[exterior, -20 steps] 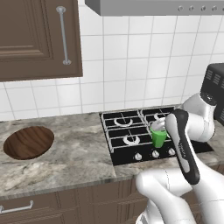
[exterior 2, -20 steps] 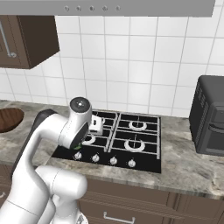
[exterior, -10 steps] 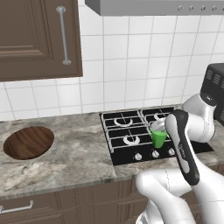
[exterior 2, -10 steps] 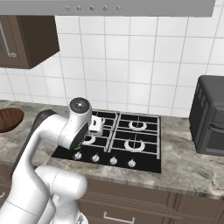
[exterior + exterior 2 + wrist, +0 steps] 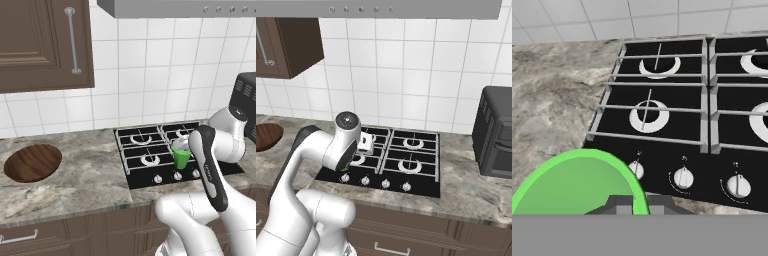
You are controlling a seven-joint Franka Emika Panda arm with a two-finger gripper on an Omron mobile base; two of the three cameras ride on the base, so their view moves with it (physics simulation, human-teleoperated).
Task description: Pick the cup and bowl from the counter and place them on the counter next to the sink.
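The green cup [image 5: 181,158] hangs just above the front of the black stovetop, near its knobs, and my gripper [image 5: 180,146] is shut on its rim. In the hand view the cup [image 5: 577,186] fills the lower left, with the gripper [image 5: 633,204] clamped over its near edge. The dark wooden bowl [image 5: 32,162] rests upright on the grey stone counter [image 5: 85,175] far to the left, well apart from the gripper; its edge also appears as the bowl [image 5: 266,136] in the right base view. The sink is out of view.
A black gas stovetop [image 5: 150,155] with metal grates and a row of knobs [image 5: 683,177] lies under the cup. A dark toaster oven [image 5: 497,132] stands on the counter at the right. Dark wall cabinets [image 5: 45,42] hang above the bowl.
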